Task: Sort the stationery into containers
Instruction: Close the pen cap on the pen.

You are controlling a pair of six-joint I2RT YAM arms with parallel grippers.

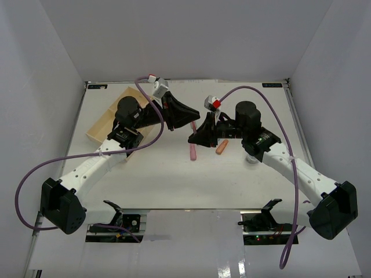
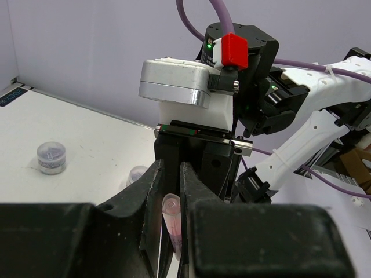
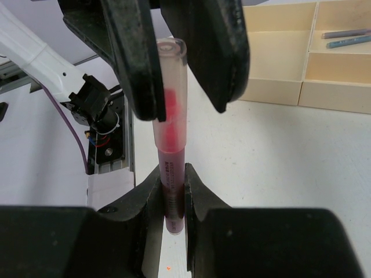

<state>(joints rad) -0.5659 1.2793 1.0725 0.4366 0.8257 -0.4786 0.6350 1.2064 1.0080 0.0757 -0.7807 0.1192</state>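
Fingers (image 3: 145, 197) of the right pincer (image 3: 172, 185) are narrowed onto the lower barrel of a pink marker (image 3: 171, 133), which they grip on both sides so that it sticks straight out ahead of them, clear-capped end foremost. That capped end sits between the two fingers of the left pincer (image 2: 171, 168), which comes in from the opposite side, tip to tip with the right one. One of its fingers lies against the cap. Whether the other presses it too, I cannot tell, so its hold on the marker is uncertain. Beyond the left pincer, off to one side of it, is the cream tray (image 3: 278, 92), and a grey pen (image 3: 346, 33) and a blue pen (image 3: 349, 41) lie together in one far compartment. Well to the left of the left pincer a small round jar (image 2: 50, 157) stands upright on the white table (image 2: 87, 133), while a second jar (image 2: 136, 174) shows just past its left finger, partly hidden. Behind the right pincer's tips, beside its wrist, an orange marker (image 1: 222, 149) lies flat, and a second pink piece (image 1: 192, 152) lies on the table beneath that pincer.
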